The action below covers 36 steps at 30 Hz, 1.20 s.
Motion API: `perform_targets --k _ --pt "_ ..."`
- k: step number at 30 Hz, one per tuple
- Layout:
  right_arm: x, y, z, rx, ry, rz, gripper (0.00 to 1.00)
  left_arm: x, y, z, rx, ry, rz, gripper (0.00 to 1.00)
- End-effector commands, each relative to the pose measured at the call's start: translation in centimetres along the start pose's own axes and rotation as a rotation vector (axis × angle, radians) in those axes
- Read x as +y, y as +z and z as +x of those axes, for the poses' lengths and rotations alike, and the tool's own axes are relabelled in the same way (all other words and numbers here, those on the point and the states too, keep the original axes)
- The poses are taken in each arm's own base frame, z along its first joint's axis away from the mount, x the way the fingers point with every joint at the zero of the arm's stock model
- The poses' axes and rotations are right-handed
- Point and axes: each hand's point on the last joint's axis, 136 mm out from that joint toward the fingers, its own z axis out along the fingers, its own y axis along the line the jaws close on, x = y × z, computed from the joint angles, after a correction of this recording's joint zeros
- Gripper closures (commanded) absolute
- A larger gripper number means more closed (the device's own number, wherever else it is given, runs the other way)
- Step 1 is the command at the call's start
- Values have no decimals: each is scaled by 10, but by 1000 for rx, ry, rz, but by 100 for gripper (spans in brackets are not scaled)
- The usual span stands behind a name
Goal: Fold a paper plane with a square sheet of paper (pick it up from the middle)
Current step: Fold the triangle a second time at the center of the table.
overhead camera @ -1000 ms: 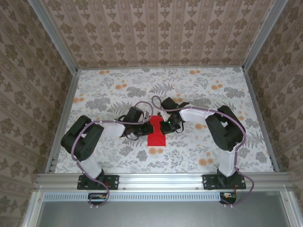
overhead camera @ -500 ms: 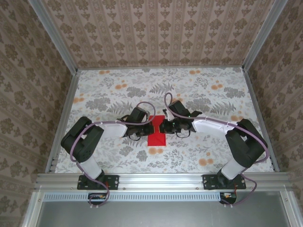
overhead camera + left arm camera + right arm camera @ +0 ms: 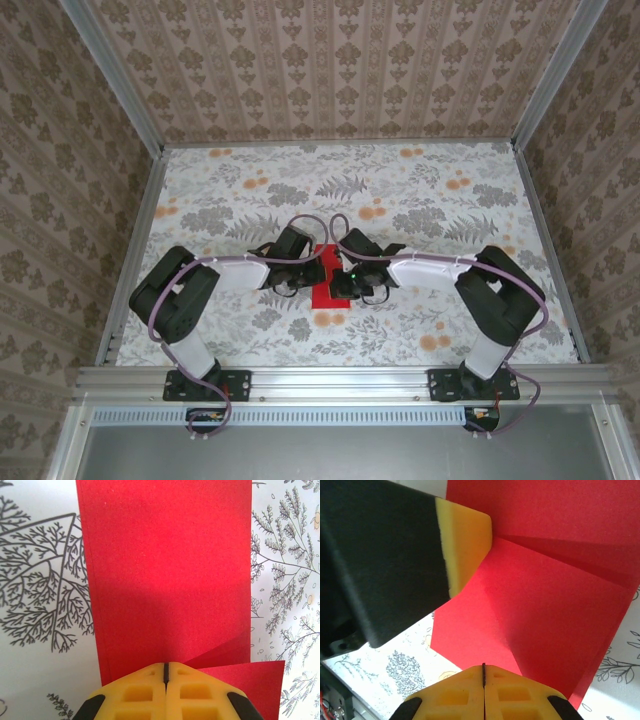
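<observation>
The square sheet of paper (image 3: pixel 328 294) is found mid-bench, lying flat, already folded into a narrow red strip. Its long axis is judged from the top view to run away from the arm bases toward the far wall. No pointed nose can be made out, so which way it points cannot be told. A slanted flap is seen at one corner in the left wrist view (image 3: pixel 170 570), and layered diagonal creases show in the right wrist view (image 3: pixel 555 605). A finished dart shape is not reached yet.

The left fingers (image 3: pixel 310 272) are set at the strip's left side and the right fingers (image 3: pixel 342 283) at its right, facing each other across the paper. Both pairs are closed tip to tip, left (image 3: pixel 135 695) and right (image 3: pixel 455 692), with the red paper running under the tips. Nothing is seen clamped between them. The left arm's yellow pad is seen close by in the right wrist view.

Step judged: a crease being pressed flat, mid-folding.

Next move, as a guess: one pair kept down as a pin while the other is opened and a flap edge is caught for the next fold. Light contact is needed, since thin paper may skid on the patterned bench (image 3: pixel 420 200).
</observation>
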Motion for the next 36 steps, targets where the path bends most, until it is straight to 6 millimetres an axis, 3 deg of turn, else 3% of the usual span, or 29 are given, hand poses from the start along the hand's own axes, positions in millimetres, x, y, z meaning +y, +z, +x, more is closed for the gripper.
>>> perform_targets --k 1,15,36 --pt "-5 1 0 11 13 57 93 66 12 39 101 -65 -246 97" --pt "-33 0 11 70 -22 200 93 70 11 39 107 -72 -276 97" --pt "-61 0 29 111 0 233 94 79 10 41 117 -72 -319 97"
